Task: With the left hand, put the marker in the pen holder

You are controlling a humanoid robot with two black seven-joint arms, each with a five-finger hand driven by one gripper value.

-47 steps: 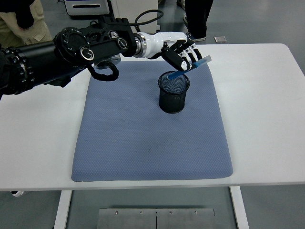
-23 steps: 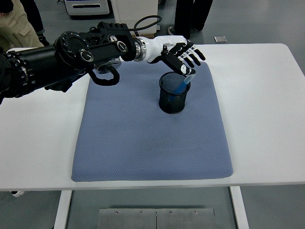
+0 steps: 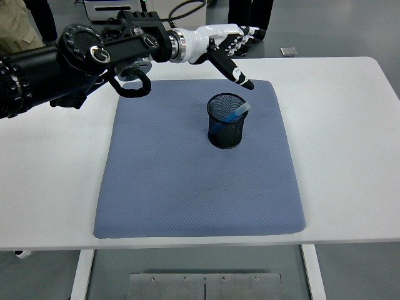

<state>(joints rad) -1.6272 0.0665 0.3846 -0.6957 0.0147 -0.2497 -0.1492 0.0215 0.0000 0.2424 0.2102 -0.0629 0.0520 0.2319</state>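
A black mesh pen holder (image 3: 227, 128) stands upright on the blue mat (image 3: 187, 187), right of its middle. A blue marker (image 3: 232, 114) lies slanted inside it, its pale tip resting on the right rim. My left hand (image 3: 232, 51) is above and behind the holder, at the mat's far edge. Its fingers are spread and hold nothing, with one fingertip (image 3: 247, 85) pointing down toward the holder. The hand is clear of the holder. The right arm is out of view.
The mat lies on a white table (image 3: 350, 137). People's legs stand beyond the table's far edge, with equipment and a cable (image 3: 187, 7) behind my left arm.
The left hand let go of the marker, which dropped into the holder. The hand then rose and drew back a little, fingers spreading.
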